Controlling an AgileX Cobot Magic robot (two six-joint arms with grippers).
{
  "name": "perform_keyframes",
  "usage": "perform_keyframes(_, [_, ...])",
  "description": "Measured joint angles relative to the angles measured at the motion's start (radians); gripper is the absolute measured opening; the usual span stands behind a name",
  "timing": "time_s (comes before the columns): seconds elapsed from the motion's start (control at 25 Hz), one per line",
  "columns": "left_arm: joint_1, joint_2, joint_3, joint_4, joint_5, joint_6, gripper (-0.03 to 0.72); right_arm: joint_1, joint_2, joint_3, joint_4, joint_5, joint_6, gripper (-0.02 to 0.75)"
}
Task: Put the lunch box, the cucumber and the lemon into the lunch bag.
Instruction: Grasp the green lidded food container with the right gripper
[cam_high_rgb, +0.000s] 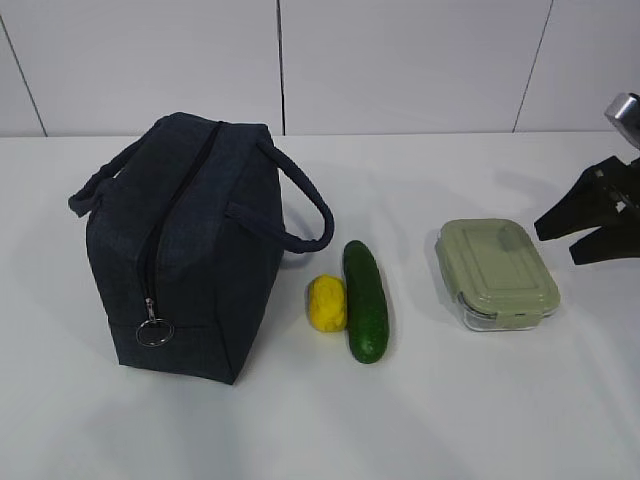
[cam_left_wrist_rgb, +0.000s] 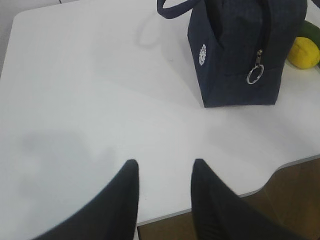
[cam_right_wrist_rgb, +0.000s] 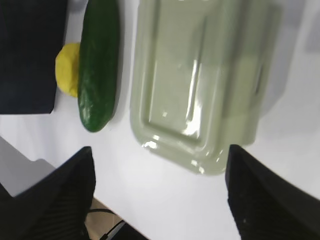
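Item 1: lunch bag (cam_high_rgb: 185, 250), dark navy fabric, nearest the exterior camera, upright on the white desk (cam_high_rgb: 450, 420) at the left. Top zipper appears closed; metal ring pull (cam_high_rgb: 154, 332) hangs low on the near end. 2 loop handles, 1 drooping to each side.

Item 2: lemon (cam_high_rgb: 326, 302), yellow, bumpy, just right of the bag's near corner, lying against item 3.

Item 3: cucumber (cam_high_rgb: 365, 300), dark green, glossy, lengthwise front to back, between the lemon and item 4.

Item 4: lunch box (cam_high_rgb: 496, 274), clear base, sage-green snap-lock lid on, right of the cucumber and apart from it.

Item 5: right gripper (cam_high_rgb: 585, 228), black, at the right edge of the exterior view, near the lunch box but not touching it. Jaws spread wide, holding nothing; in the wrist view they stand to either side of the box lid, short of it.

Item 6: left gripper (cam_left_wrist_rgb: 164, 190), seen only in its wrist view, above bare desk near the edge, well apart from the bag. Jaws partly open, empty.
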Motion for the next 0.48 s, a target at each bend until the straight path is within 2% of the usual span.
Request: perform_keyframes(0.48, [0.0, 0.0, 0.0, 0.0, 0.0, 0.0, 0.239, 0.0, 0.226, -0.21, 0.0, 0.0, -0.046, 0.589])
